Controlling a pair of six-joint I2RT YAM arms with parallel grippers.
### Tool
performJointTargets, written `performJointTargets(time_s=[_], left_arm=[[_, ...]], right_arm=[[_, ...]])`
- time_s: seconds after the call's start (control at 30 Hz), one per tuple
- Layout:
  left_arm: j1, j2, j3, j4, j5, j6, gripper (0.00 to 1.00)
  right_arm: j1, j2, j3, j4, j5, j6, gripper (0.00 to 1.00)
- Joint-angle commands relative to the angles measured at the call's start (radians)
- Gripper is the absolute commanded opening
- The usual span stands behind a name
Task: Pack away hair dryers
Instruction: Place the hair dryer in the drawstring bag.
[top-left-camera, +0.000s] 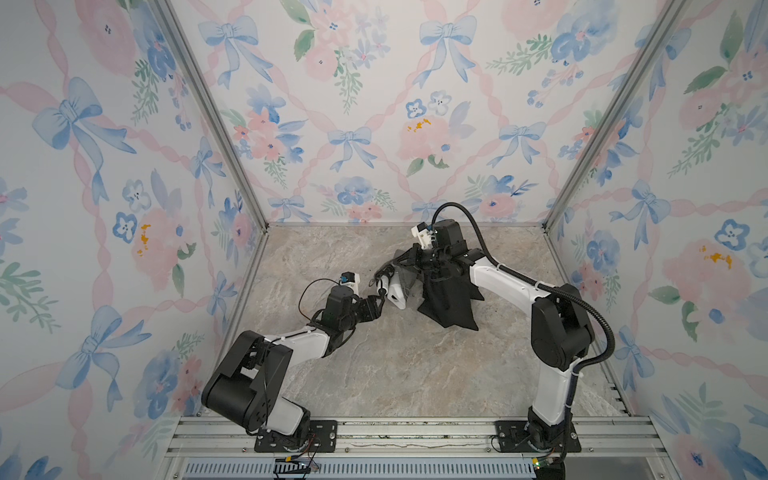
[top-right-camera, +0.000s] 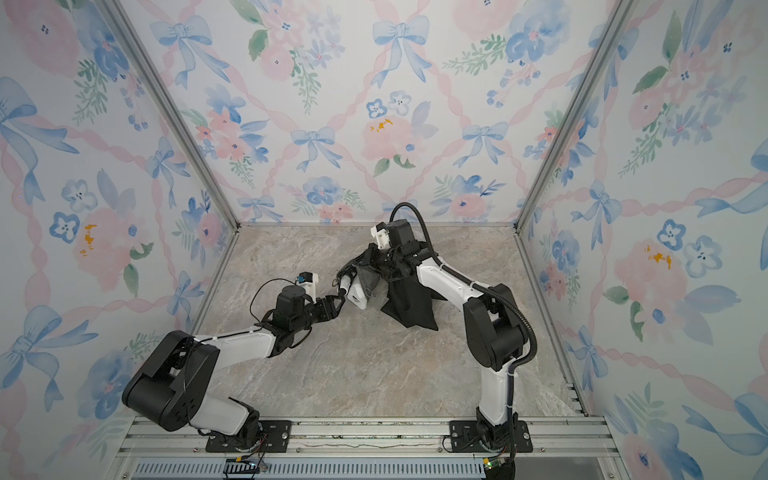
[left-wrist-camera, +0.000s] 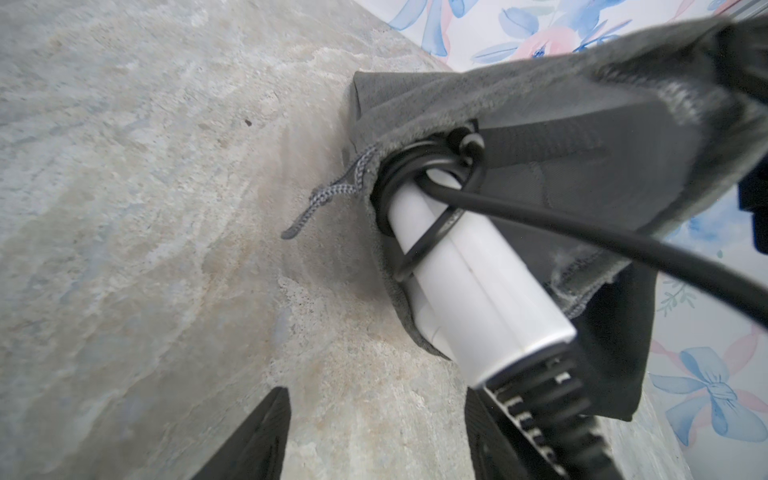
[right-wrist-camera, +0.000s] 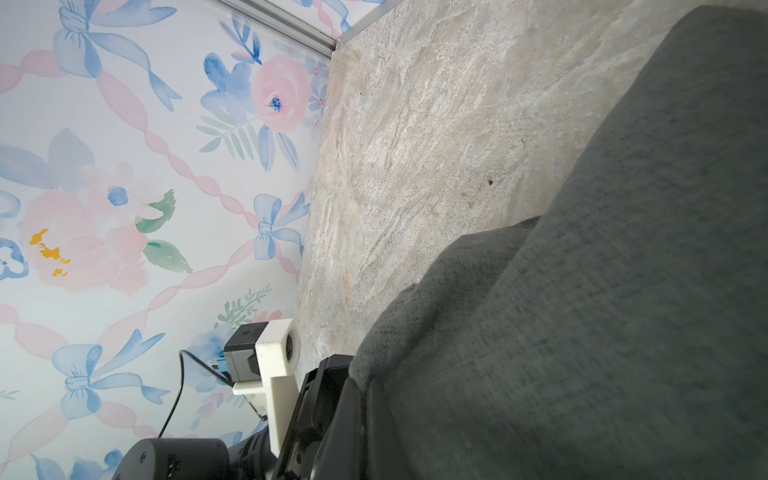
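From pouch (left-wrist-camera: 540, 124), dryer (left-wrist-camera: 478, 282) toward left tool (top-left-camera: 377, 305)

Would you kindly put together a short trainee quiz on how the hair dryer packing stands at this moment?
1. True or false: the white hair dryer sticks partly out of the grey pouch.
2. Fill in: the left end effector is ___ (open or shut).
3. What grips the grey pouch? A: the right end effector. B: the left end effector. C: nothing.
Key: 1 true; 2 open; 3 A.
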Motion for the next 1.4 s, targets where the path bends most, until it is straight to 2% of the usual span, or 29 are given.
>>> performJointTargets(time_s=[0.0, 0.53, 1.0, 1.37], left_arm=[[0.000, 0.037, 0.020, 0.079, 0.021, -0.008, 0.66], [0.061, 0.099, -0.015, 0.236, 0.088, -0.062, 0.65], [0.079, 0.201, -0.025, 0.393, 0.155, -0.154, 0.65], [0.080, 0.260, 0.030, 0.409, 0.157, -0.161, 0.64]], right_arm=[[-0.016, -0.004, 0.040, 0.062, -0.036, 0.015, 0.01], [-0.028, -0.012, 0.025, 0.123, -0.069, 0.067, 0.02], [-0.035, -0.021, 0.010, 0.152, -0.081, 0.090, 0.01], [-0.036, -0.017, 0.010, 0.157, -0.081, 0.092, 0.02]])
